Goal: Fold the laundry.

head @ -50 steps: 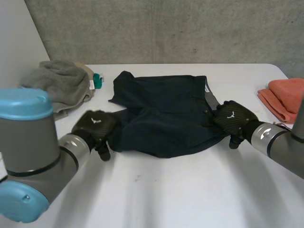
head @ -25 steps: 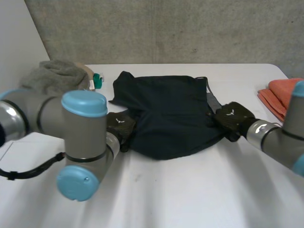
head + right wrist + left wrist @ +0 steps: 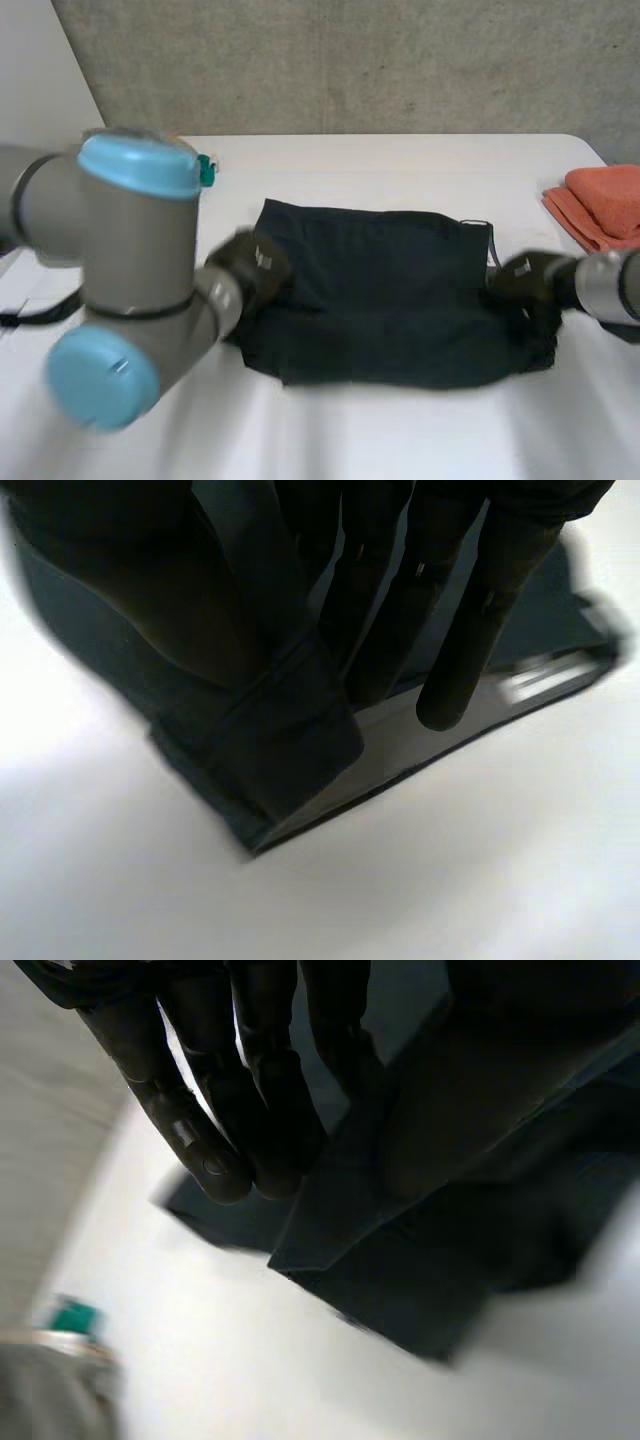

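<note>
A dark navy garment (image 3: 380,290) lies spread across the middle of the white table (image 3: 400,430). My left hand (image 3: 252,268) is at its left edge, my right hand (image 3: 522,277) at its right edge. In the left wrist view my left hand's fingers (image 3: 235,1090) are curled and pinch a fold of the garment (image 3: 340,1220) against the thumb. My right hand's fingers (image 3: 440,620) likewise clamp a hemmed edge of the garment (image 3: 290,750), lifted slightly off the table.
A folded orange cloth (image 3: 600,205) lies at the table's right edge. A small teal object (image 3: 207,170) sits at the back left, beside a grey cloth (image 3: 50,1390). My left arm (image 3: 130,260) bulks large over the table's left side.
Both hands closed on the garment's side edges and drew it toward the table's near edge. The garment now lies wider and flatter. My left arm swung forward, covering the grey pile.
</note>
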Motion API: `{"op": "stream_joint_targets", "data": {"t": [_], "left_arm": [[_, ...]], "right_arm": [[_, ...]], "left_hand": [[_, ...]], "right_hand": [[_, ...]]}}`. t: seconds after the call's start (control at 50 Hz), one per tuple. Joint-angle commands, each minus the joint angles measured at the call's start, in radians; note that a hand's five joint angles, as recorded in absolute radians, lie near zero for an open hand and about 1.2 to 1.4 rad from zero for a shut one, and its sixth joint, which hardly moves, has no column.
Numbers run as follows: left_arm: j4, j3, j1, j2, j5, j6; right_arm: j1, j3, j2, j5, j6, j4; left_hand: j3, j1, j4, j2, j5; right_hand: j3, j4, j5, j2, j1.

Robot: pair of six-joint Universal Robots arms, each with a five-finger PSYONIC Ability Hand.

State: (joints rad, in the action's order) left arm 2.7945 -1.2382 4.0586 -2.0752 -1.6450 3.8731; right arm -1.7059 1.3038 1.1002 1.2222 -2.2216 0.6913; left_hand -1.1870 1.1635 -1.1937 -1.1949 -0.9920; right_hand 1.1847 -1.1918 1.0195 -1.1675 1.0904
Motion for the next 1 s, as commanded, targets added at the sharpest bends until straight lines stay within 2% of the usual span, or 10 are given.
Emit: {"op": "stream_joint_targets", "data": {"t": [0.02, 0.14, 0.28, 0.3, 0.32, 0.34, 0.36, 0.56, 0.78, 1.0], "left_arm": [[0.184, 0.474, 0.032, -0.282, -0.026, -0.009], [0.234, 0.884, 0.046, -0.569, -0.022, -0.001], [0.243, 1.210, 0.069, -0.807, 0.005, 0.017], [0.255, 1.224, 0.069, -0.818, 0.008, 0.014], [0.273, 1.231, 0.068, -0.825, 0.008, 0.012], [0.322, 1.221, 0.062, -0.829, 0.001, 0.003], [0.348, 1.211, 0.062, -0.829, -0.012, 0.000], [0.588, 0.911, 0.078, -0.620, -0.236, -0.017], [0.410, 0.519, 0.105, -0.393, 0.054, -0.256], [0.277, 0.546, 0.097, -0.492, 0.021, -0.285]], "right_arm": [[-0.090, -0.208, -0.137, 0.126, -0.311, -0.363], [-0.139, -0.323, -0.275, 0.247, -0.336, -0.689], [-0.170, -0.403, -0.434, 0.273, -0.313, -0.989], [-0.173, -0.412, -0.456, 0.272, -0.316, -1.007], [-0.178, -0.425, -0.476, 0.272, -0.316, -1.024], [-0.190, -0.457, -0.521, 0.278, -0.314, -1.053], [-0.198, -0.474, -0.542, 0.281, -0.311, -1.059], [-0.179, -0.483, -0.452, 0.356, -0.406, -0.821], [-0.118, -0.287, -0.281, 0.208, -0.423, -0.469], [-0.061, -0.178, -0.263, 0.172, -0.356, -0.457]], "left_hand": [[-0.209, 0.233, -0.203, -0.201, -0.230], [-0.209, 0.233, -0.203, -0.201, -0.230], [-0.209, 0.233, -0.203, -0.201, -0.230], [-0.209, 0.233, -0.203, -0.201, -0.230], [-0.018, 0.041, -0.011, -0.010, -0.038], [0.833, -0.809, 0.840, 0.841, 0.812], [1.013, -0.989, 1.019, 1.020, 0.992], [1.013, -0.989, 1.019, 1.020, 0.992], [1.013, -0.989, 1.019, 1.020, 0.992], [1.013, -0.989, 1.019, 1.020, 0.992]], "right_hand": [[0.212, -0.204, 0.202, -0.229, 0.306], [0.212, -0.204, 0.202, -0.229, 0.306], [0.212, -0.204, 0.202, -0.229, 0.306], [-0.053, 0.060, -0.063, 0.036, 0.041], [-0.379, 0.386, -0.388, 0.361, -0.284], [-1.001, 1.008, -1.010, 0.984, -0.907], [-1.010, 1.017, -1.019, 0.993, -0.916], [-1.010, 1.017, -1.019, 0.993, -0.916], [-1.010, 1.017, -1.019, 0.993, -0.916], [-1.010, 1.017, -1.019, 0.993, -0.916]]}}
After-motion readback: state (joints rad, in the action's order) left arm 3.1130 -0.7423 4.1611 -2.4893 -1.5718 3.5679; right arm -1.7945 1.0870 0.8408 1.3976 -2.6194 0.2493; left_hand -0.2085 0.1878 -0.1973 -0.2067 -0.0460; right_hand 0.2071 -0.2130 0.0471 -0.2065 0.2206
